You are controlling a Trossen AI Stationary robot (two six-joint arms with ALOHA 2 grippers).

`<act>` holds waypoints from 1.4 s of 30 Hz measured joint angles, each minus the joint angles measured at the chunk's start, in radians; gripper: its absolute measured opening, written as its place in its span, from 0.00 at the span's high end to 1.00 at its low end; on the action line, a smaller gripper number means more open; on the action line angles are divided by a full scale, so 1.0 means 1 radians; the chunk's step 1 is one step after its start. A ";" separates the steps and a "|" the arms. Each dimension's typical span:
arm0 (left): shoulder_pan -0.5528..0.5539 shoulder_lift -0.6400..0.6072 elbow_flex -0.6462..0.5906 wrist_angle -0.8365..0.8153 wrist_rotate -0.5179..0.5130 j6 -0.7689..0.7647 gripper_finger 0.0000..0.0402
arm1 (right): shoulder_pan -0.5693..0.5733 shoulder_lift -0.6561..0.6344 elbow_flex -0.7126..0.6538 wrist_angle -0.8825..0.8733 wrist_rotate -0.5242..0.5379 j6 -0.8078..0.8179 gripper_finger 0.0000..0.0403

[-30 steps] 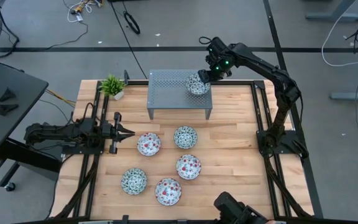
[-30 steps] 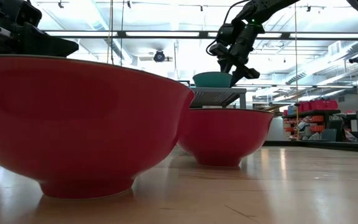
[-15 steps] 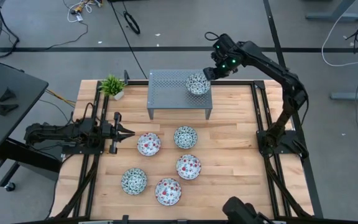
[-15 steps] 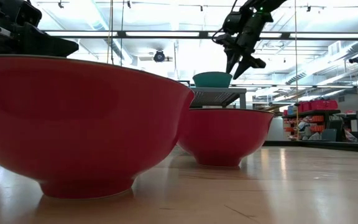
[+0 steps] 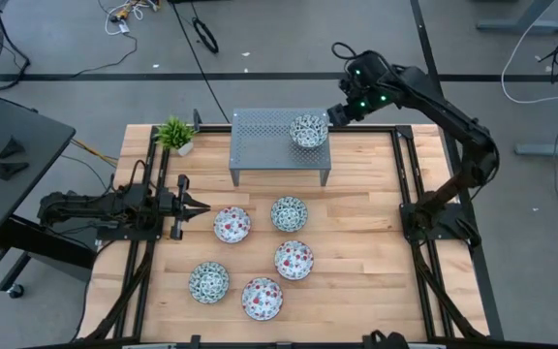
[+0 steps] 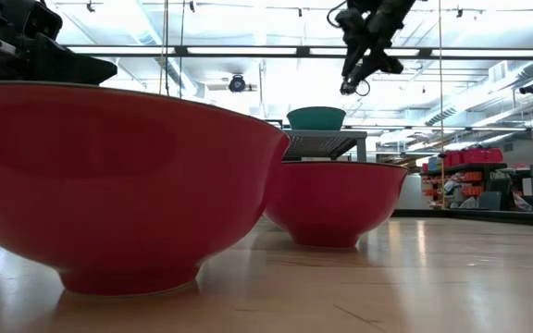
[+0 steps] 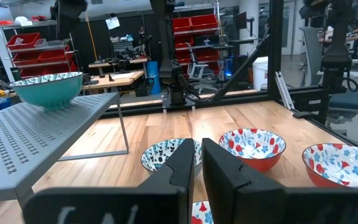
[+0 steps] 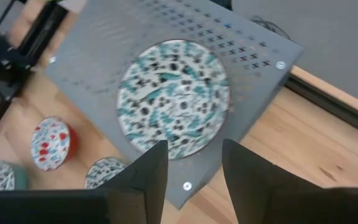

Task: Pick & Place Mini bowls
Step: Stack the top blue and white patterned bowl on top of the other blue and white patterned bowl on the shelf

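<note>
One green-teal mini bowl sits upright on the grey perforated stand near its right end, at the far edge of the worktop; five more mini bowls rest on the bare wood toward the near edge — a red one and a green one in the row nearest the stand, another red one in front of those, then a green one and a red one closest to the near edge. The right gripper hangs just off the stand's far right corner, above and beside the placed bowl, its fingers spread and empty. The left gripper is held well above the table by the worktop's left edge, fingers drawn nearly together on nothing, pointing toward the nearest red bowl. These bowls look like glazed ceramic: stiff, fairly light, slick and likely to chip if knocked together or dropped. The sensible hold is probably across the rim, one finger inside and one outside. Being round, they have no long axis — each simply stands mouth up on its foot, so any approach angle around the rim should serve.
</note>
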State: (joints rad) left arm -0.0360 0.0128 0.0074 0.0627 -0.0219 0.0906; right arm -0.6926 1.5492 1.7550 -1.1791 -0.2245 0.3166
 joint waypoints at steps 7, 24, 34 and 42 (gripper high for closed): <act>0.000 0.000 0.000 0.000 0.000 0.000 0.91 | 0.086 -0.055 0.000 0.010 0.000 -0.058 0.62; 0.000 0.000 0.000 0.000 0.000 0.000 0.91 | 0.409 -0.103 0.000 0.011 -0.001 -0.142 0.62; 0.000 0.000 0.000 0.000 0.000 0.000 0.91 | 0.561 -0.096 0.000 0.068 0.034 -0.035 0.62; 0.000 0.000 0.000 0.000 0.000 0.000 0.91 | 0.659 -0.049 0.000 0.092 0.139 0.124 0.62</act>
State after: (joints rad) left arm -0.0357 0.0128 0.0071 0.0631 -0.0219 0.0906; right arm -0.0338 1.5001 1.7554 -1.0875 -0.0855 0.4406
